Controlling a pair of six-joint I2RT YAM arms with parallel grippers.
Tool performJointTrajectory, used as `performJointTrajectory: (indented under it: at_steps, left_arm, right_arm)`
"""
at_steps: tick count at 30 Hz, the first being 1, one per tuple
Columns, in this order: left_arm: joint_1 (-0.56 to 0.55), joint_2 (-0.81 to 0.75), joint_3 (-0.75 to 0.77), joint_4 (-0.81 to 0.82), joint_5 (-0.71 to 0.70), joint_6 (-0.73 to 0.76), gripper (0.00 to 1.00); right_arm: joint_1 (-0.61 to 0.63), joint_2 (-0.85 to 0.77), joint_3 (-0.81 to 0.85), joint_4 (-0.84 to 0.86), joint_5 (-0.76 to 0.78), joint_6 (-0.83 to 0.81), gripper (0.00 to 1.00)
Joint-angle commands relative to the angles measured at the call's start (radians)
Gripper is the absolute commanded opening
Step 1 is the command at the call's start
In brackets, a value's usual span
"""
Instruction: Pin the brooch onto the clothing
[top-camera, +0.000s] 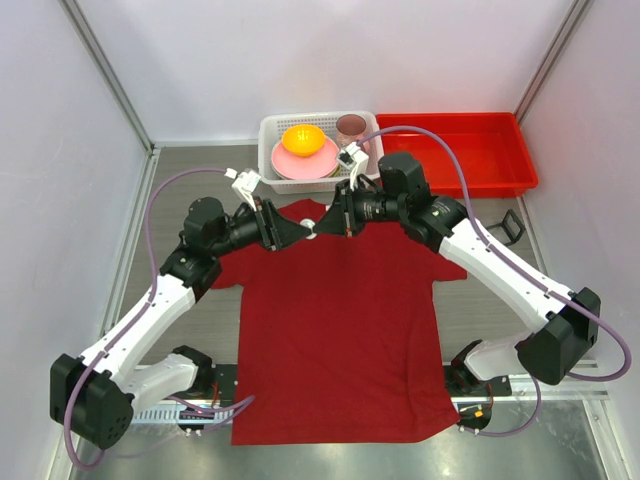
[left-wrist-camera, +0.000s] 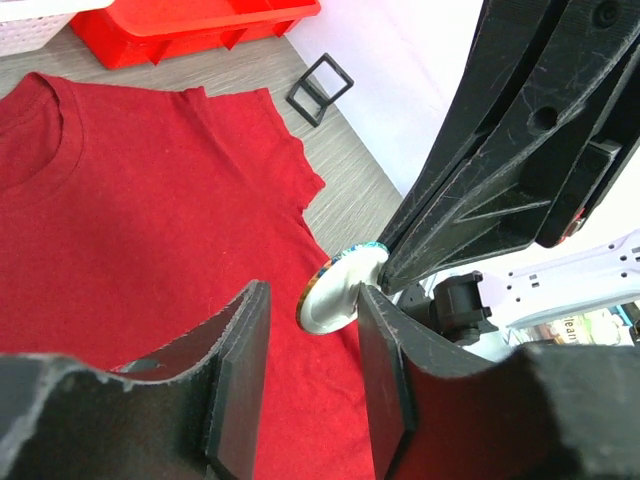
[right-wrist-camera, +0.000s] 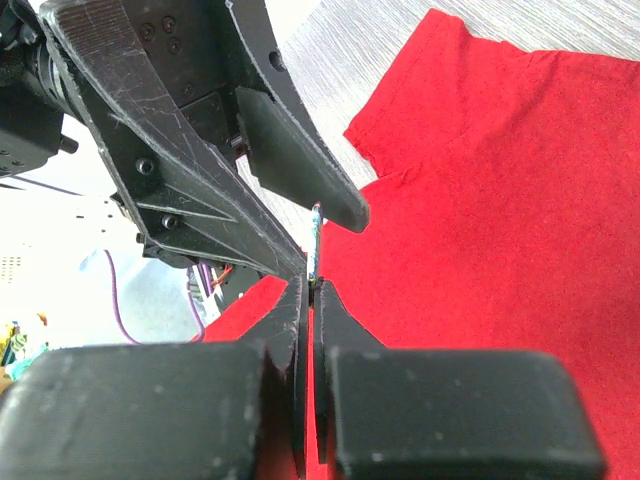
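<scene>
**Pale brooch pinched above the dark red clothing**

The brooch is held in the air over the neck end of the clothing, where the two arms meet. In the right wrist view it is seen edge-on, clamped by its rim between the fingers of the right gripper, which are pressed together on it. In the left wrist view its pale face and coloured rim are shown. The fingers of the left gripper are spread to either side of the disc. One pad lies just beside it; whether it touches cannot be told.

The clothing is spread flat on the grey table, neck toward the far side. Beyond the collar a white basket is noted, holding an orange bowl on a pink plate. A red tray stands just beside the basket.
</scene>
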Motion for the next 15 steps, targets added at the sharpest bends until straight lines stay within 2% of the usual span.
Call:
performJointTrajectory:
  at_steps: [1,3,4,6,15]
  left_arm:
    - [0.001,0.011,0.031,-0.001,-0.041,-0.022,0.4]
    - [0.001,0.015,0.026,0.011,-0.028,-0.048,0.38]
    - [0.001,0.015,0.023,0.014,-0.023,-0.051,0.33]
    - [0.001,0.012,0.012,0.023,-0.02,-0.059,0.29]
    - [0.004,0.021,-0.017,0.061,-0.029,-0.151,0.28]
  right_arm:
    - [0.011,-0.006,0.043,0.051,-0.03,0.009,0.01]
    - [0.011,-0.009,0.041,0.047,-0.025,0.001,0.01]
    - [0.009,-0.011,0.04,0.045,-0.022,0.003,0.01]
    - [0.011,-0.014,0.04,0.039,-0.021,0.003,0.01]
    - [0.011,-0.023,0.049,0.021,0.027,-0.023,0.01]
